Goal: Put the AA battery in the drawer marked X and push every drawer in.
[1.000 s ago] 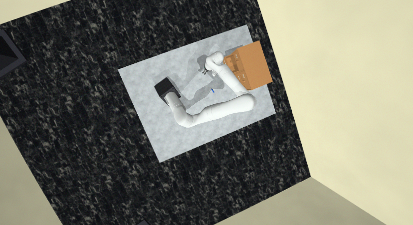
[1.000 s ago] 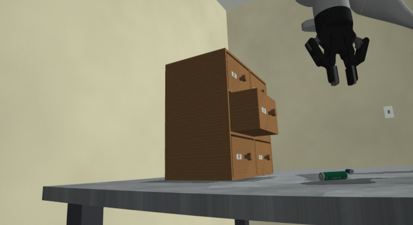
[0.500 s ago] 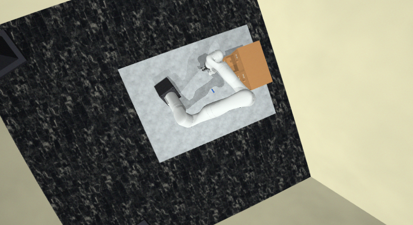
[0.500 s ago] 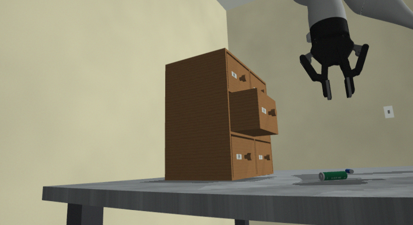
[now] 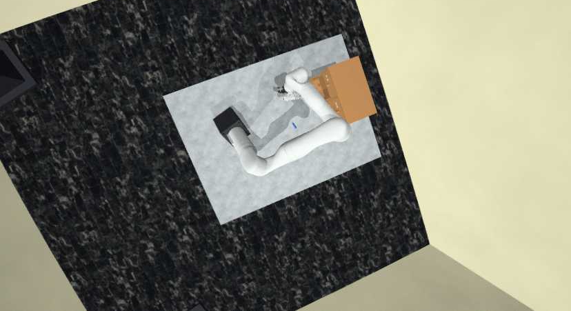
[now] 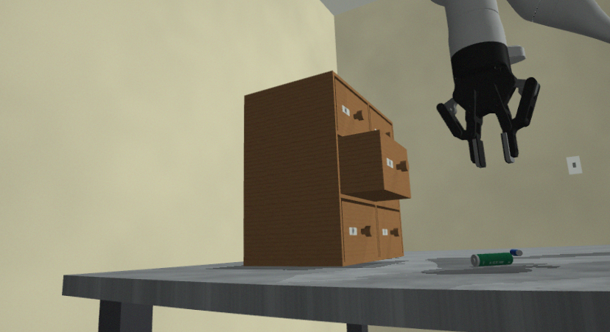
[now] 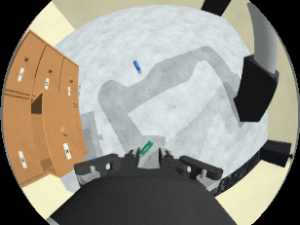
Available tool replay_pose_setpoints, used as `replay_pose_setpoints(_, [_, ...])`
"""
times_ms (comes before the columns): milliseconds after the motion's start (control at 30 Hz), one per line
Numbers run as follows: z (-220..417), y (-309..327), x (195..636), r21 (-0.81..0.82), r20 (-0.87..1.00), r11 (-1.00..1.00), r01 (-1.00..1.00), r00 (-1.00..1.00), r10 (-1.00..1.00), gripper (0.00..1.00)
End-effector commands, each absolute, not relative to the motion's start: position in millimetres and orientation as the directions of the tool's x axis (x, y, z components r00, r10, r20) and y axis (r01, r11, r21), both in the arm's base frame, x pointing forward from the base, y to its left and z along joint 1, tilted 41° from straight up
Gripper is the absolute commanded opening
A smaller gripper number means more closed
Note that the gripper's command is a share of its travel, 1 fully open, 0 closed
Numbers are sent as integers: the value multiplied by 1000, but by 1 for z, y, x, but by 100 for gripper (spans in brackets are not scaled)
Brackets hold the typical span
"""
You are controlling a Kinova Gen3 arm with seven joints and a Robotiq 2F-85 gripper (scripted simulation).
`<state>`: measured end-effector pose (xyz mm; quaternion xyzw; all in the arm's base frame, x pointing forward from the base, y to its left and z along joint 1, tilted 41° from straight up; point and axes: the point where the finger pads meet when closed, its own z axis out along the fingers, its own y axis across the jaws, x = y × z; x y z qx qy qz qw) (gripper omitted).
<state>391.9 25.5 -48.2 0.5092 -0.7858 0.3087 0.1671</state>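
Note:
A green AA battery (image 6: 491, 259) (image 7: 146, 147) lies flat on the grey table (image 6: 256, 283), in front of the small wooden chest (image 5: 351, 89) (image 6: 290, 171) (image 7: 32, 92). One middle-row drawer (image 6: 375, 166) (image 7: 40, 100) stands pulled partway out and level; the other drawers are pushed in. Each drawer front has a small white label, too small to read. My gripper (image 6: 493, 157) (image 5: 284, 92) (image 7: 149, 153) points down, high above the green battery, at about the height of the open drawer and in front of it. Its fingers stand partly apart with nothing between them.
A small blue cylinder (image 6: 515, 252) (image 5: 294, 125) (image 7: 137, 65) lies on the table a little beyond the green battery. The robot's black base (image 5: 227, 121) stands at the far side of the table from the chest. The arm (image 5: 303, 145) arches over the table.

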Motion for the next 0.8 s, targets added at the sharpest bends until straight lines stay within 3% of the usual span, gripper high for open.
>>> replay_pose_setpoints(0, [-55, 25, 393, -343, 563, 325, -882, -469, -680, 33])
replay_pose_setpoints(767, [-88, 13, 410, -548, 366, 581, -602, -797, -480, 33])
